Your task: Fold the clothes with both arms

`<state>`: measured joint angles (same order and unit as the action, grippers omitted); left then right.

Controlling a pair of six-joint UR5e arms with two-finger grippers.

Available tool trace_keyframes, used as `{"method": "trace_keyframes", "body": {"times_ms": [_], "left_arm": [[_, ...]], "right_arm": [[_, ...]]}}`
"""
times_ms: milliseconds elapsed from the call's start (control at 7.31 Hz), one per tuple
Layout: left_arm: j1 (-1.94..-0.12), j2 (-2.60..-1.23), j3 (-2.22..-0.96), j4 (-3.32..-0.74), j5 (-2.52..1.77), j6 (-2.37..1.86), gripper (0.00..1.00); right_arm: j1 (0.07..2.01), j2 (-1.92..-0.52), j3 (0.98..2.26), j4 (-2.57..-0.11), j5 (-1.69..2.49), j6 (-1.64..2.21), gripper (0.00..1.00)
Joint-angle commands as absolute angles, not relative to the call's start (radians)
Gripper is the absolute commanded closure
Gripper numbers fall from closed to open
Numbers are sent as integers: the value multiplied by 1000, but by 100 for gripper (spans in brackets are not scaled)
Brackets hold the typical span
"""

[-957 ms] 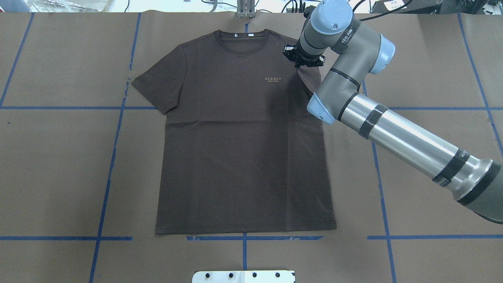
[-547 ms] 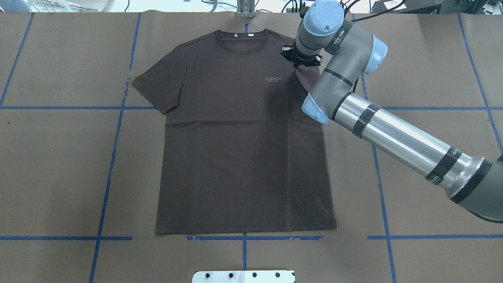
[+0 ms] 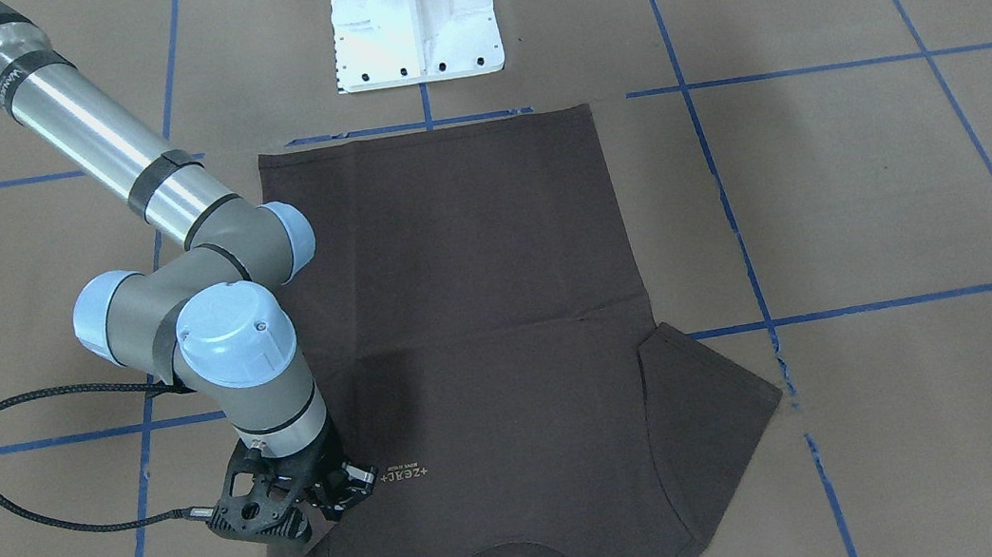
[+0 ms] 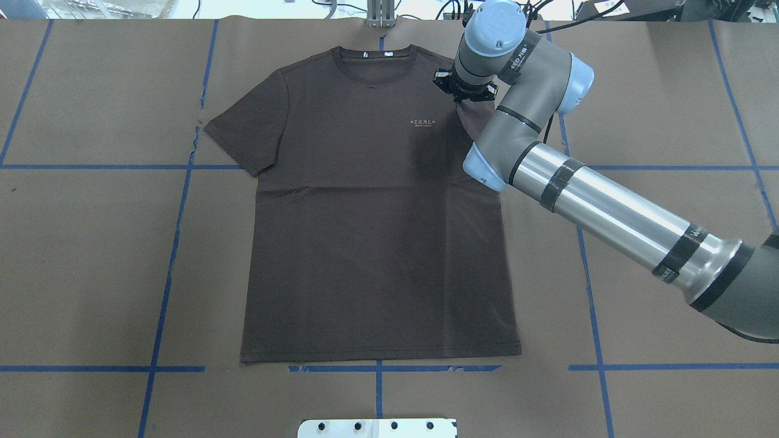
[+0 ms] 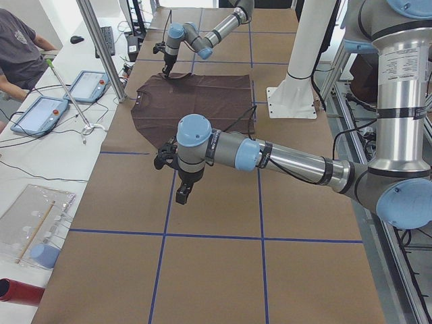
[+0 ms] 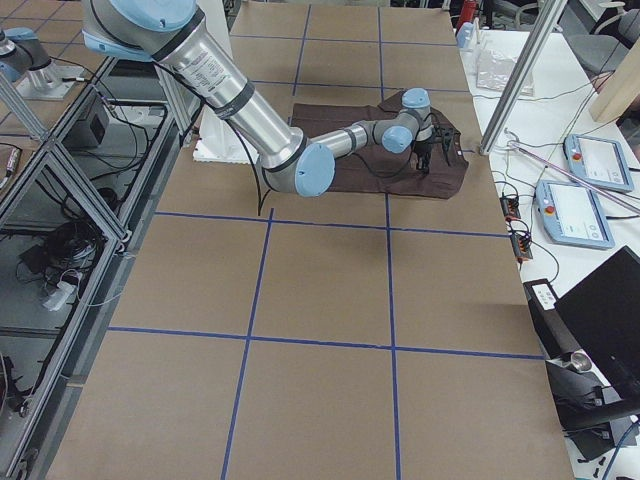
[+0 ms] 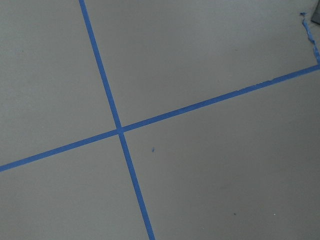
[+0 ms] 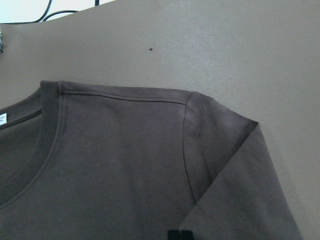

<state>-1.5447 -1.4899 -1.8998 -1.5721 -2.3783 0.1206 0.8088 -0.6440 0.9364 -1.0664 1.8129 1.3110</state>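
Observation:
The dark brown T-shirt (image 4: 371,231) lies flat, front up, collar (image 4: 374,58) at the far side and pale chest logo (image 4: 424,122) showing. My right gripper (image 4: 465,91) is shut on the shirt's right sleeve (image 4: 476,117), which is turned inward over the shoulder with its lighter underside showing. In the front-facing view this gripper (image 3: 317,518) sits just beside the logo. The right wrist view shows the shoulder seam and the sleeve's fold (image 8: 220,175). My left gripper (image 5: 181,196) appears only in the exterior left view, above bare paper beside the shirt; I cannot tell its state.
Brown paper with blue tape lines (image 4: 176,243) covers the table. The white pedestal base (image 3: 414,21) stands beyond the shirt's hem. A metal post (image 5: 101,47), tablets (image 5: 40,111) and a seated person (image 5: 17,47) are along the far edge.
My right gripper has moved a little left and toward the collar, drawing the sleeve inward. The rest of the shirt has not shifted.

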Motion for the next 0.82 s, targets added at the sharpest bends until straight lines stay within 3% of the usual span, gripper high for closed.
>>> {"method": "trace_keyframes", "body": {"times_ms": [0, 137, 274, 410, 684], "left_arm": [[-1545, -1489, -1901, -1572, -2387, 121, 0], [-1543, -1489, -1899, -1574, -2387, 121, 0], [-1543, -1491, -1905, -1574, -2387, 121, 0], [-1542, -1493, -1904, -1578, -2387, 124, 0], [-1536, -1493, -1896, -1609, -2492, 94, 0]], "right_arm": [[808, -627, 922, -1066, 1810, 1312, 100], [804, -626, 920, -1066, 1807, 1312, 100], [796, -626, 920, -1066, 1795, 1312, 92], [796, -626, 920, -1065, 1793, 1312, 1], [802, -629, 990, -1069, 1804, 1316, 0]]}}
